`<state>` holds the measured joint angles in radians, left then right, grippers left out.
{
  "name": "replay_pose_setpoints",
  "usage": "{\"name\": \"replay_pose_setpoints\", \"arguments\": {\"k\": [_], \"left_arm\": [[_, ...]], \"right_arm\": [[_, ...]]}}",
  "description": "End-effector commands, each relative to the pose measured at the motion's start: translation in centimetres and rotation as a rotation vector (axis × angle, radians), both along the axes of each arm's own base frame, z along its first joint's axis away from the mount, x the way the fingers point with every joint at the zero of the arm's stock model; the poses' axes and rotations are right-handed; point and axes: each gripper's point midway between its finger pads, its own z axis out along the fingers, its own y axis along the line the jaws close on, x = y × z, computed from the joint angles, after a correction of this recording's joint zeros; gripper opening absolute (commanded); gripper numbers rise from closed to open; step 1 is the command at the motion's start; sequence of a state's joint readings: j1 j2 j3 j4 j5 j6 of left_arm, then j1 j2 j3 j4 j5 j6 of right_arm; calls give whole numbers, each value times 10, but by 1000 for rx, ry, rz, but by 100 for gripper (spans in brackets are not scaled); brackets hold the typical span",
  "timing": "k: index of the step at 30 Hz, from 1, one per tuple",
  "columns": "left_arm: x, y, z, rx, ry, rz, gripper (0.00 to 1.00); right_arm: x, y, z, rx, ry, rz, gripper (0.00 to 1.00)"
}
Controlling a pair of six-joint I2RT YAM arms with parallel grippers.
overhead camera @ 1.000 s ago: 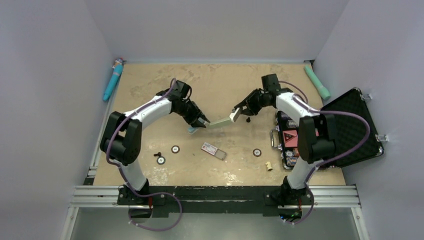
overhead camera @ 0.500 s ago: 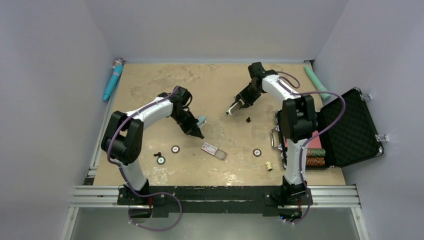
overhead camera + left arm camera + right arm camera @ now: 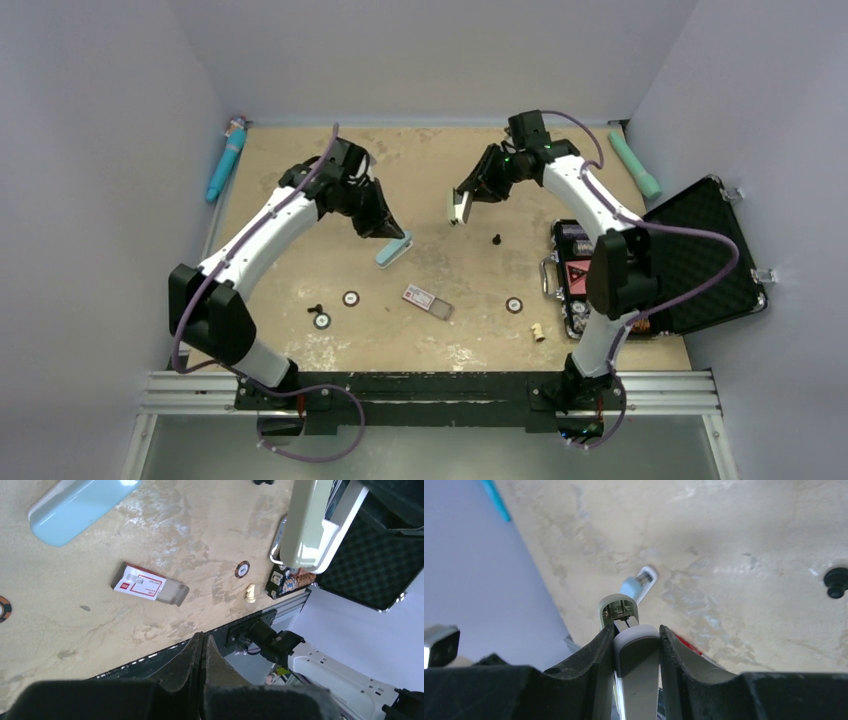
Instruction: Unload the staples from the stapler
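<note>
My right gripper is shut on a pale green and grey stapler, holding it above the table and tilted down. In the right wrist view the stapler sits between my right gripper's fingers, its open green end pointing away. My left gripper is shut, with nothing showing between its jaws in the left wrist view. It hangs above a light-blue stapler lying on the table. No staples show clearly in any view.
A red-and-white staple box lies mid-table, with poker chips and a black peg around it. An open black case stands at the right. A teal tool lies far left and a green one far right.
My left gripper has risen higher above the table, leaving the light-blue stapler below it. My right gripper has swung the pale green stapler to point downward.
</note>
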<state>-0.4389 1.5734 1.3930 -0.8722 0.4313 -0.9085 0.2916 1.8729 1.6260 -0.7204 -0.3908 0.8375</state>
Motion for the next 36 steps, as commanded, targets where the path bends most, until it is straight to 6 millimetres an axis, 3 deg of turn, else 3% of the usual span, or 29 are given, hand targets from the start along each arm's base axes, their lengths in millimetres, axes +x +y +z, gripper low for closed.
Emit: {"name": "replay_pose_setpoints", "arguments": {"k": [1, 2, 3, 4, 5, 7, 11, 18, 25, 31, 36], "left_arm": [[12, -1, 55, -56, -267, -87, 10], [12, -1, 63, -64, -298, -100, 25], [12, -1, 71, -73, -324, -113, 53], [12, -2, 78, -81, -348, -123, 67], [11, -2, 83, -86, -368, -131, 78], [11, -3, 96, -111, -421, -149, 89], [5, -7, 117, -170, -497, -185, 92], [-6, -13, 142, -272, -586, -217, 88], [-9, -5, 135, -231, -567, -178, 89], [-13, 12, 137, -173, -663, -173, 91], [-21, 12, 148, -360, -632, -66, 92]], "right_arm": [[-22, 18, 65, 164, -217, 154, 0], [-27, 18, 68, 172, -234, 161, 0], [-31, 17, 74, 183, -256, 168, 0], [-35, 17, 79, 194, -275, 178, 0], [-39, 17, 83, 199, -294, 184, 0], [-44, 15, 93, 202, -339, 199, 0], [-53, 12, 111, 199, -414, 209, 0], [-71, 9, 136, 255, -515, 203, 0], [-81, 10, 146, 273, -569, 246, 0], [-81, 18, 162, 360, -639, 245, 0], [-77, 20, 175, 409, -689, 210, 0]]}}
